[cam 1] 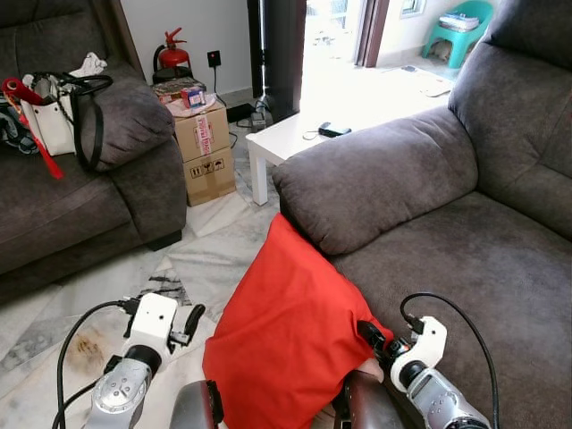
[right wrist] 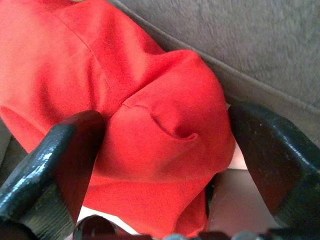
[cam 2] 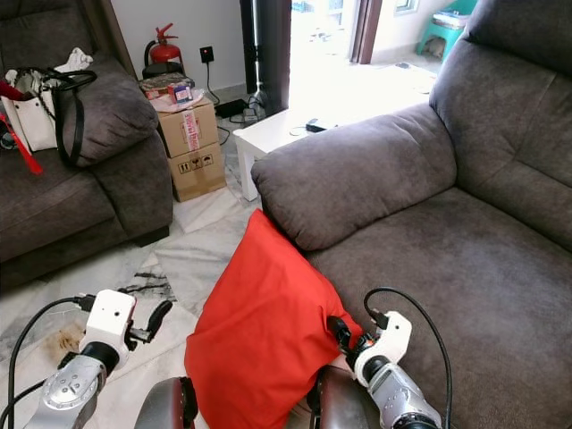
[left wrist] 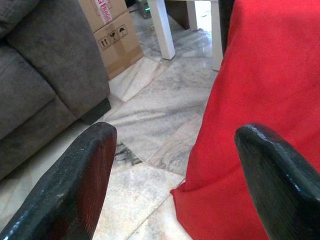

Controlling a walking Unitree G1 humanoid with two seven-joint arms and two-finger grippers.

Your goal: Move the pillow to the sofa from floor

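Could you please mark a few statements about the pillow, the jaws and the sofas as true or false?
1. The red pillow leans against the sofa front, below its armrest. True.
2. The right gripper has its jaws open around a pillow corner. True.
3. The left gripper is shut on the pillow. False: its jaws are open, with the pillow edge and floor between them.
4. The pillow lies flat on the sofa seat. False: it stands tilted on the floor.
5. Two cardboard boxes are stacked beside the other sofa. True.
6. The white bag is on the floor. False: it sits on the other sofa.
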